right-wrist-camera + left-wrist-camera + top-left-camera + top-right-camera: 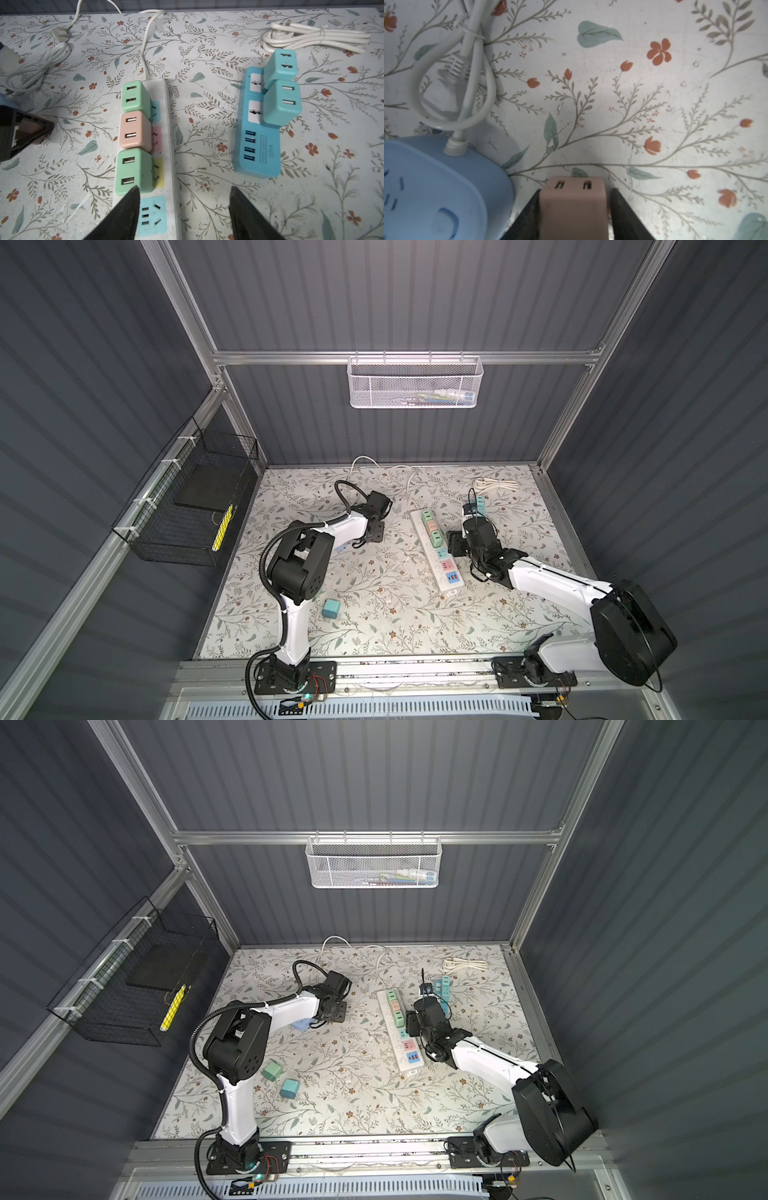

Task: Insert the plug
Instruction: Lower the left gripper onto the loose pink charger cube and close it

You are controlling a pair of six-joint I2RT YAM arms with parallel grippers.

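Floral worktop [386, 614] carries: white power strip [170, 124], blue power strip [257, 160], bundled white cable [311, 38], teal plug [288, 1088] near green plug [272, 1071].

White arm shells [293, 626], black joints [297, 568], black wedge fingers [124, 212]; a ribbed black hose [263, 568] runs behind the left hand [576, 190].

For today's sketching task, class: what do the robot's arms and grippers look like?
The left arm and right arm both have white link shells, bulky black joint housings and black base plates. A black corrugated hose runs along the left arm. The left gripper and right gripper have black wedge-shaped fingers.
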